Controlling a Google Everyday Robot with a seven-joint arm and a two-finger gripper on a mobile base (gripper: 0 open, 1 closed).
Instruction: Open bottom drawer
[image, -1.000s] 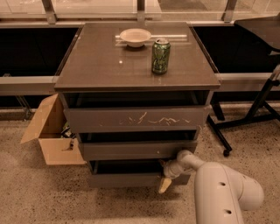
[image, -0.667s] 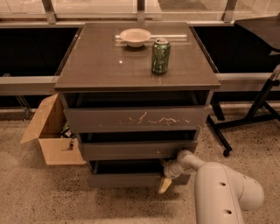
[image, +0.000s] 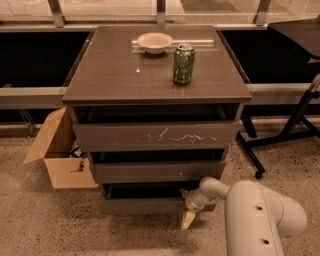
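The bottom drawer (image: 140, 206) is the narrowest dark grey-brown front, lowest of three on the cabinet. It stands slightly out, with a dark gap above its front. My gripper (image: 189, 212) is at the drawer's right end, low by the floor, at the end of my white arm (image: 260, 220), which comes in from the lower right. The gripper touches or hooks the drawer's upper right edge; the contact itself is hidden.
Above are the middle front (image: 155, 171) and the big scratched top front (image: 155, 135), both slightly out. A green can (image: 183, 63) and a white bowl (image: 154, 42) stand on the cabinet top. An open cardboard box (image: 57, 150) sits left. A black wheeled stand (image: 295, 125) is right.
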